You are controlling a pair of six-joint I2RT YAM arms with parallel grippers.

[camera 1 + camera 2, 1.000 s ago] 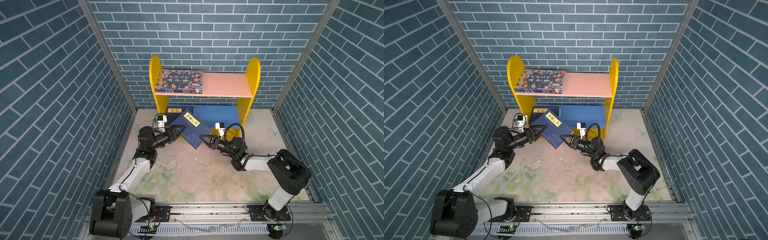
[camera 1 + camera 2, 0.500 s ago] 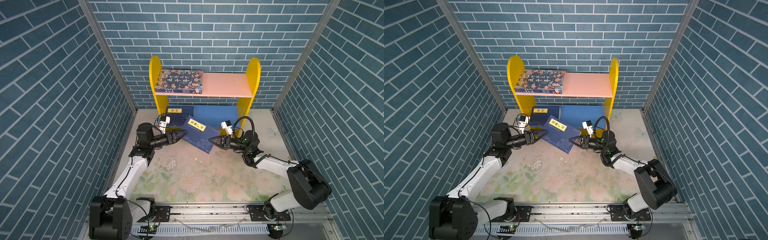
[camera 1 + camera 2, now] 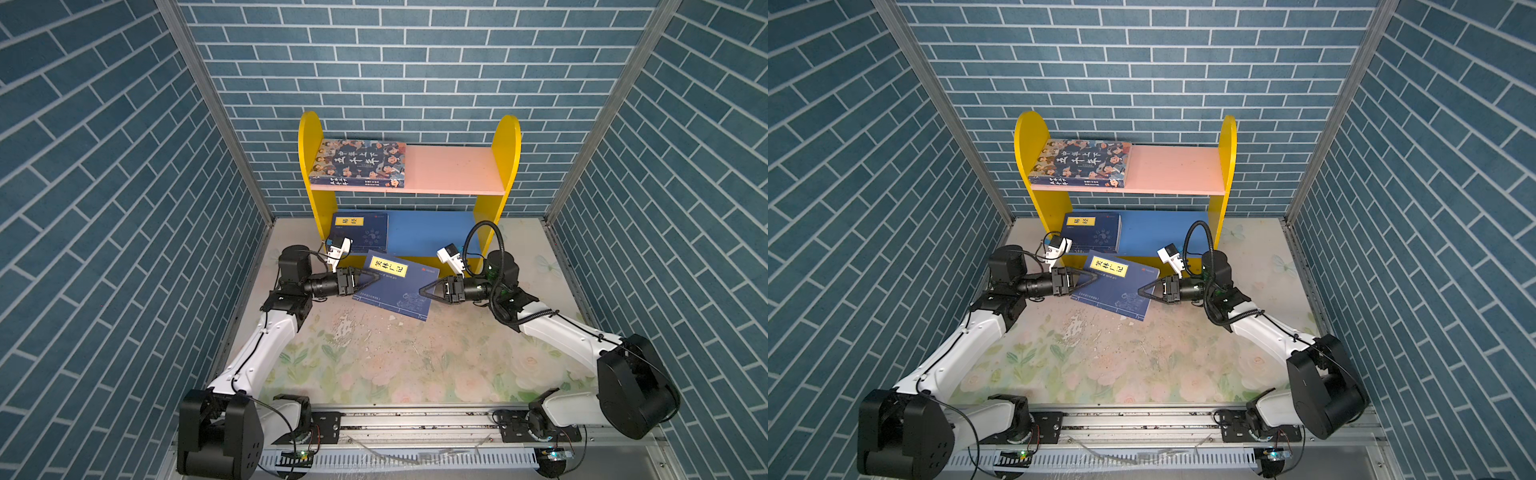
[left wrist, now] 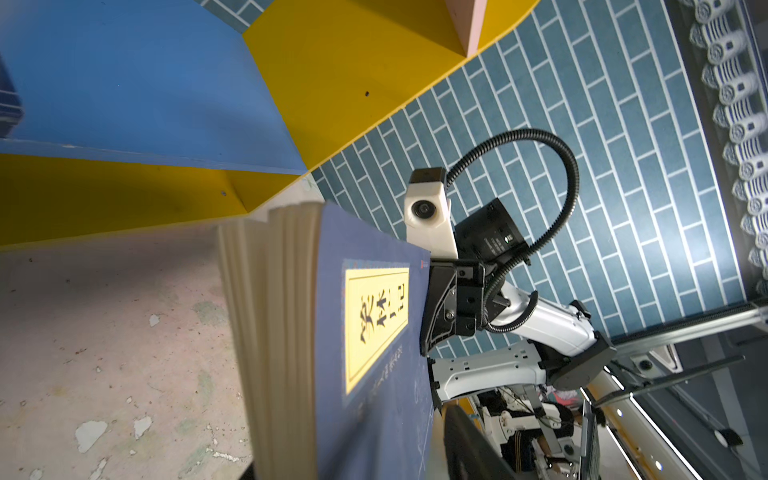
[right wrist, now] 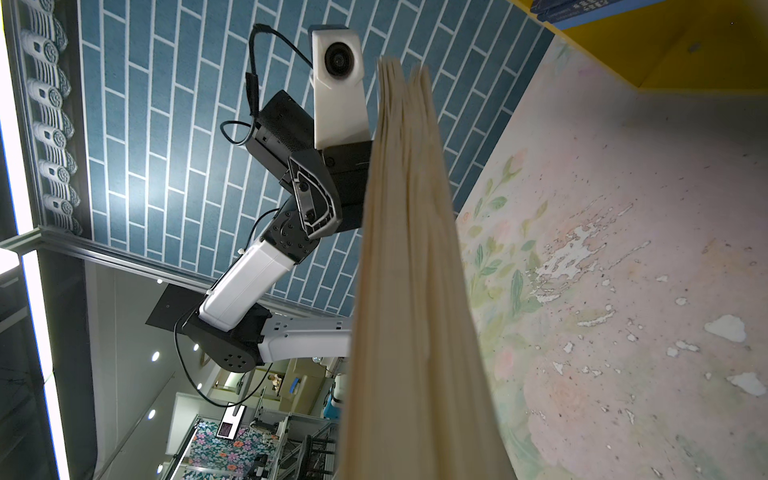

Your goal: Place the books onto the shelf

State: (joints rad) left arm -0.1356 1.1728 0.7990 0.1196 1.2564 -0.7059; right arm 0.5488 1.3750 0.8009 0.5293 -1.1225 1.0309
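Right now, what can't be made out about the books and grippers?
Navy stack: book count unclear; both top views show only its top cover, the wrist views blur the page edges.
Left gripper: grip unclear; mostly cut off by the left wrist view's edge.
Right gripper: shut, but page edges fill the right wrist view, hiding whether it pinches anything.
Navy book on the lower board: in both top views its cover hides anything beneath.

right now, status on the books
Left end effector at corner of blue book stack, grip unclear. Right end effector shut at opposite edge. Stack before shelf, not on it. Nothing blocking.
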